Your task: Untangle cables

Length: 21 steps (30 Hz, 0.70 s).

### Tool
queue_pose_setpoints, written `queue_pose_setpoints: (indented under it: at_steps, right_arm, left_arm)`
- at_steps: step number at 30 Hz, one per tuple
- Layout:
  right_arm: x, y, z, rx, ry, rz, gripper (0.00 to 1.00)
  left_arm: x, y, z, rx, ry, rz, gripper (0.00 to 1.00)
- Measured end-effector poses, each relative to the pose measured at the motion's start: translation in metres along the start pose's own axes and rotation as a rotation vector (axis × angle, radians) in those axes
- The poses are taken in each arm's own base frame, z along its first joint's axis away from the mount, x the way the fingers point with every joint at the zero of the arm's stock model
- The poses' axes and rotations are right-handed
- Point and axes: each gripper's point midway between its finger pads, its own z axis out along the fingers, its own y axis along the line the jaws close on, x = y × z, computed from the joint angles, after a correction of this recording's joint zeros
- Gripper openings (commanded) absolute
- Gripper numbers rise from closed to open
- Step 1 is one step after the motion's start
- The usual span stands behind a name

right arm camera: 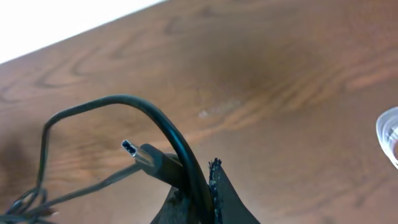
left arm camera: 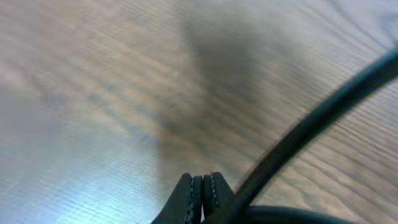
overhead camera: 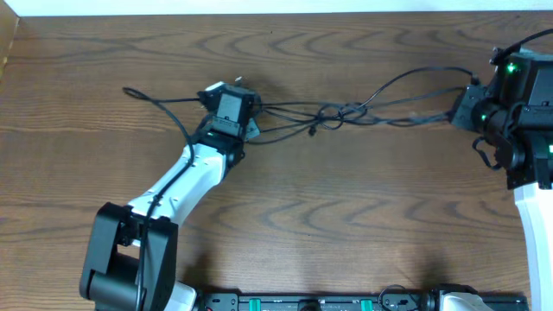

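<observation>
Several thin cables are stretched across the wooden table between my two grippers and cross in a knot (overhead camera: 341, 112) near the middle. At their left end my left gripper (overhead camera: 232, 108) is shut. In the left wrist view its fingertips (left arm camera: 213, 190) meet, and a black cable (left arm camera: 311, 121) comes out beside the right finger. At the right end my right gripper (overhead camera: 465, 108) is shut on a black cable (right arm camera: 124, 99) that arches up and to the left. A dark plug (right arm camera: 142, 154) with a metal tip lies against that gripper's (right arm camera: 208, 171) left finger.
A black cord (overhead camera: 151, 99) loops out to the left of the left arm (overhead camera: 186, 177). A clear round object (right arm camera: 388, 134) shows at the right edge of the right wrist view. The table's far edge (overhead camera: 259, 12) runs along the top.
</observation>
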Motion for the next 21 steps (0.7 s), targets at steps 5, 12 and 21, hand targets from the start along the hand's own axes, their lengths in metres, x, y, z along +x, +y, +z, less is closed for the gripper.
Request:
queue_pose_setpoints:
  at_steps: [5, 12, 21]
  right_arm:
    - [-0.008, -0.055, -0.006, 0.271, -0.064, 0.117, 0.01]
    - [-0.007, -0.049, 0.000, 0.212, -0.047, 0.180, 0.01]
    - [0.033, -0.040, 0.060, 0.174, 0.208, 0.175, 0.28]
  left_arm:
    - [-0.011, 0.082, 0.001, -0.270, -0.008, -0.114, 0.08]
    - [-0.020, 0.117, 0.007, -0.280, 0.047, -0.238, 0.08]
    - [0.010, -0.029, -0.022, 0.613, 0.300, 0.167, 0.08]
